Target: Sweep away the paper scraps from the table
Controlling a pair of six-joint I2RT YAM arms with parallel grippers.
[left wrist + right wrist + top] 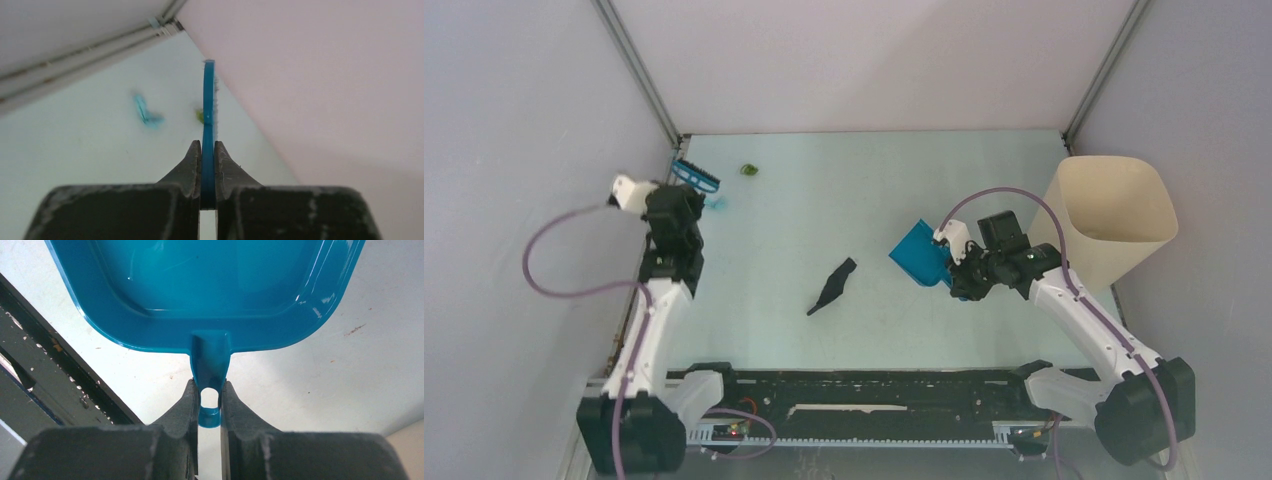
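- Brush [208,100]: seen edge-on, pinched flat between the left fingers [193,160], which are closed tight on it; sits by the far-left corner, close to the wall [325,100].
- Dustpan [210,290]: the right fingers [189,402] are closed narrow on its small handle tab. The pan sits right of centre, seemingly tilted off the tabletop [844,200], near the bin [1119,215].
- Green scrap [748,170], cyan scrap [716,205]: far left on the tabletop, just beside the brush.
- Dark scrap [832,285]: mid-tabletop, between the two tools and well apart from both.
- Hazard, gap: brush and pan stand well apart, so wads pushed across open tabletop would likely roll off line or scatter.
- Hazard, wall: a stroke begun this close could scrape the wall or jam the bristles in the corner.
- Hazard, flick: light wads hit fast may hop over the pan lip or off the edge.
- Hazard, pan grip: the hold is on the thin tab only, so pressing the lip down could pivot the pan and leave a gap for scraps to slide under.
- Hazard, brush grip: a side load on the thin body may twist it between the fingers.
- Hazard, bin: a swing of the right arm could knock it.
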